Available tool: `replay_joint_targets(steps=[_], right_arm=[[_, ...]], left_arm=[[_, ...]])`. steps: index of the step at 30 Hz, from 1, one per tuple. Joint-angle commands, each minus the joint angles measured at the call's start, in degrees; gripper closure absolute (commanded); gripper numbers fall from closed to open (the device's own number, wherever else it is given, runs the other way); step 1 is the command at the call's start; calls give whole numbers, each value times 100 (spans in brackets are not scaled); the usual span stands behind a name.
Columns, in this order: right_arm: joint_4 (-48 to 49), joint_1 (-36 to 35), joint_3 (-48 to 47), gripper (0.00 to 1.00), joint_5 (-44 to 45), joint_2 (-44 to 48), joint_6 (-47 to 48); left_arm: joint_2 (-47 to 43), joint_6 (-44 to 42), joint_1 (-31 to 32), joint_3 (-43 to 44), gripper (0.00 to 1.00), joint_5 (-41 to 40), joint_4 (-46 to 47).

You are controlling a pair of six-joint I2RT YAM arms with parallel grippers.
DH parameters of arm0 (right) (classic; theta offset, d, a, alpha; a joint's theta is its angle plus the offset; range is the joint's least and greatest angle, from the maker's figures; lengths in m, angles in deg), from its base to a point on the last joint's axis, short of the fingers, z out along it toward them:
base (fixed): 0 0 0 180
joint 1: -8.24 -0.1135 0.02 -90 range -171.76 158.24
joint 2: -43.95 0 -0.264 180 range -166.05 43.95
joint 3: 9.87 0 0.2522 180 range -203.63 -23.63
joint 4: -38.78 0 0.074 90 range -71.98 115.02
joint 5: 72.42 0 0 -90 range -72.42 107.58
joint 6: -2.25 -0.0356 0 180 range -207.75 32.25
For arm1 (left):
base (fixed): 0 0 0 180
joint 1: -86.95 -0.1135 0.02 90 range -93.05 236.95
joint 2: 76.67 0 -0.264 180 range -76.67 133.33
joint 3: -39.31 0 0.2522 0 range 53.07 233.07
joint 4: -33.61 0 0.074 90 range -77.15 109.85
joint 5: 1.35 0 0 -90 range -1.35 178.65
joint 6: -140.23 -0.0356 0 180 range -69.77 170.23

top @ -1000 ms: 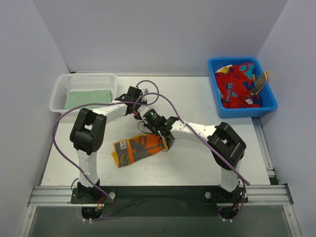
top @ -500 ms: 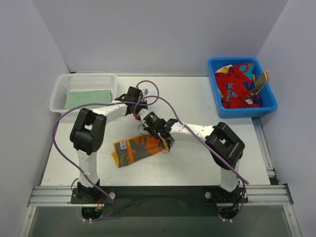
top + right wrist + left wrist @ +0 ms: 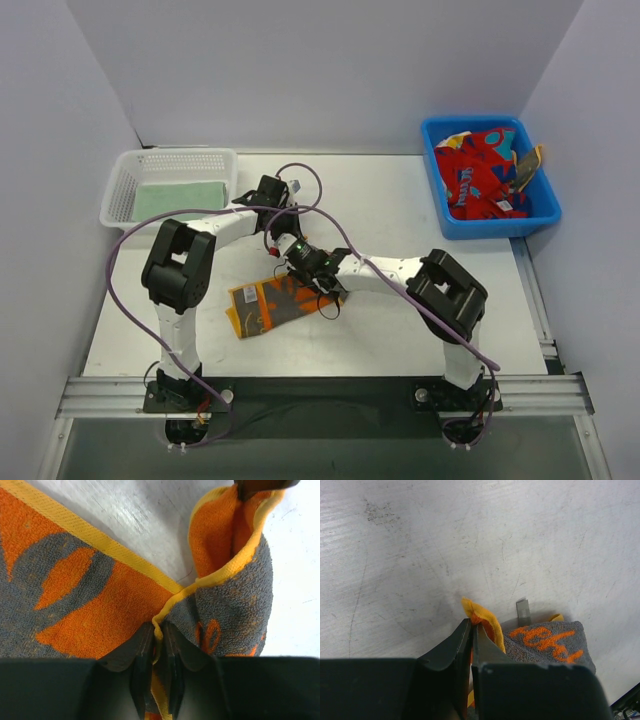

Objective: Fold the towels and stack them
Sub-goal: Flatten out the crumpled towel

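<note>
An orange towel (image 3: 262, 303) with dark grey marks and a yellow hem lies on the table in front of both arms, its right end lifted and curled over. My left gripper (image 3: 472, 626) (image 3: 280, 255) is shut on a yellow-edged corner of this towel (image 3: 545, 642). My right gripper (image 3: 159, 628) (image 3: 312, 283) is shut on the yellow hem where the raised flap meets the flat part of the orange towel (image 3: 90, 610). A pale green towel (image 3: 180, 198) lies folded in the white basket. Red towels (image 3: 480, 175) are heaped in the blue bin.
The white mesh basket (image 3: 120, 190) stands at the back left and the blue bin (image 3: 545, 205) at the back right. Purple cables (image 3: 320, 215) loop over both arms above the table. White walls close in the left, back and right sides.
My right gripper has moved down onto the orange towel. The left gripper has stayed in place.
</note>
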Motion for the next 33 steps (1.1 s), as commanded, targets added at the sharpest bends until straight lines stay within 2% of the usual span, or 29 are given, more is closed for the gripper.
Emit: replay_joint_targets(steps=[1,2,3,6,12,18,23,27,33], right_arm=[[-223,-23,-90,89,356,52,26],[-223,-32,-82,97,374,79,44],[-232,-32,-90,100,383,192,44],[-241,-32,-64,100,400,491,105],[-302,161,-108,100,366,1974,97],[-293,1012,-231,100,-390,3022,-333],[-232,1628,-433,100,-724,3392,-527],[-197,2067,-819,100,-1075,3621,-589],[-179,2306,-1601,100,-1471,3806,-589]], left_arm=[[-87,-78,-23,225,100,-23,9],[-87,-78,-23,225,100,-23,-8],[-113,-95,-32,225,100,-49,-17],[-245,-113,-49,216,100,-128,-35],[-1166,-157,-225,181,100,-655,-114],[-2185,-438,-260,278,100,-1393,-298],[-3013,-684,-260,295,100,-1816,-298],[-3899,-1280,-234,471,100,-1992,-132],[-4884,-1984,-208,822,100,-1809,246]])
